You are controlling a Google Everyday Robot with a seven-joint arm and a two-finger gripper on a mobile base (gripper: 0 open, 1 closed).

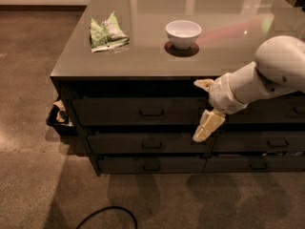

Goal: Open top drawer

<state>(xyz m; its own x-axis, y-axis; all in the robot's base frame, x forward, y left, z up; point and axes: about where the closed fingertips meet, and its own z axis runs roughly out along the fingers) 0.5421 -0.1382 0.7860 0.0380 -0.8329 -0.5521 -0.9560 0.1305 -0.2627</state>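
Observation:
The top drawer [119,111] is the tallest dark front of the left stack under the counter, with a small bar pull [151,112] at its centre. Its front sits flush with the drawers below. My gripper [205,106] hangs in front of the drawer's right end, to the right of the pull and not touching it. It is open and empty. One cream finger [204,84] is up near the counter edge and the other [208,126] points down over the gap below the drawer.
Two shallower drawers [151,144] lie below, and a second drawer stack [267,142] stands to the right behind my arm. On the grey counter are a white bowl [183,33] and a green bag [106,31]. A black bin [59,120] and a floor cable [107,216] lie at the left.

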